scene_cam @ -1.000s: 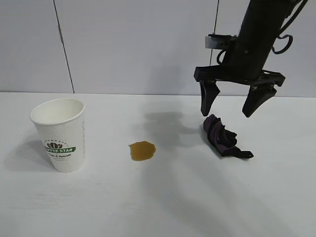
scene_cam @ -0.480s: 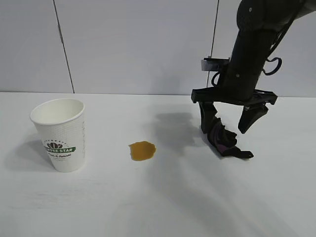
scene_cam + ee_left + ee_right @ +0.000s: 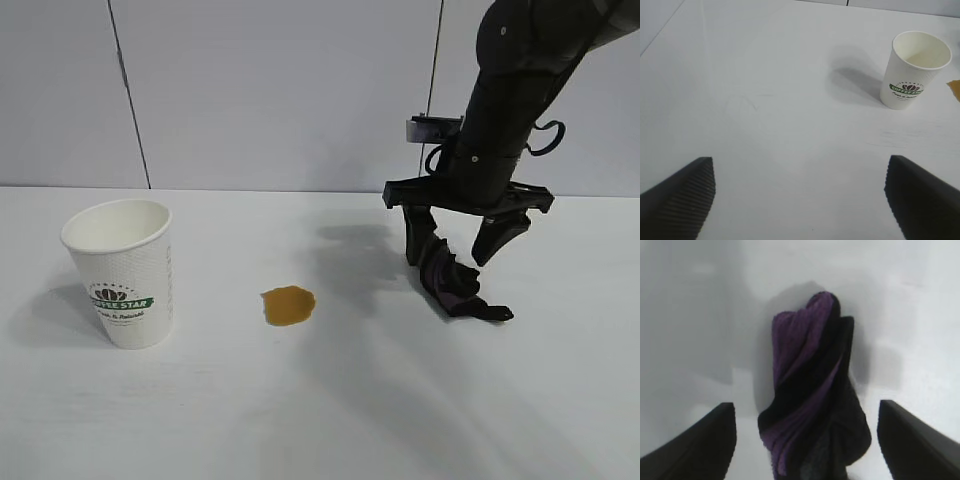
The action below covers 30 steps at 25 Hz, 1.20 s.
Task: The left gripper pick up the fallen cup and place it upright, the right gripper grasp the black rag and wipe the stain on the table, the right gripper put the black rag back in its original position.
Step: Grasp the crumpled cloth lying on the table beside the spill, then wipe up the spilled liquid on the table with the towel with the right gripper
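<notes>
The cup [image 3: 124, 272] stands upright at the left of the table [image 3: 320, 420]; it also shows in the left wrist view [image 3: 913, 69]. The amber stain [image 3: 288, 304] lies in the middle, and its edge shows in the left wrist view [image 3: 955, 89]. The black rag [image 3: 456, 283] lies at the right, purple folds showing in the right wrist view [image 3: 812, 395]. My right gripper [image 3: 452, 250] is open, lowered over the rag's far end, one finger on each side. My left gripper [image 3: 800, 187] is open and empty over bare table, apart from the cup, out of the exterior view.
A pale grey panelled wall [image 3: 250, 90] runs behind the table. Bare tabletop lies between the cup, the stain and the rag, and along the front.
My right gripper has come down from above the rag until its open fingers straddle the rag's far end. The cup, stain and rag have not moved.
</notes>
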### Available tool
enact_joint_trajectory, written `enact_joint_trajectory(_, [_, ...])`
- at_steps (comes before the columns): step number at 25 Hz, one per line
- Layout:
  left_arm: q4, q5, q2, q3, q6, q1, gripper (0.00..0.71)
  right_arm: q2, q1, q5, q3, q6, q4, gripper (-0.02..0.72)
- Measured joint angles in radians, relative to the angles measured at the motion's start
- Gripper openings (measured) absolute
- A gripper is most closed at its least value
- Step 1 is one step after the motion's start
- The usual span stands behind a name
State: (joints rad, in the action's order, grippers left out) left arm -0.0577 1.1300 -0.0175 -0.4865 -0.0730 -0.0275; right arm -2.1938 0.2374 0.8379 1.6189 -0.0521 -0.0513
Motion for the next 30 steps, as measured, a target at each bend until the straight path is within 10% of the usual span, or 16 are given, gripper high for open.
enact_joint_trajectory(7, [0.0, 0.0, 0.0, 0.0, 0.0, 0.0, 0.664, -0.029, 0.0, 0.0, 0.0, -0.001, 0.001, 0.463])
enact_joint_trajectory(13, [0.0, 0.0, 0.0, 0.0, 0.0, 0.0, 0.664, -0.032, 0.0, 0.028, 0.025, -0.006, 0.001, 0.101])
enact_joint_trajectory(30, [0.0, 0.0, 0.0, 0.0, 0.0, 0.0, 0.664, -0.023, 0.15, 0.249, 0.253, -0.004, -0.089, 0.095])
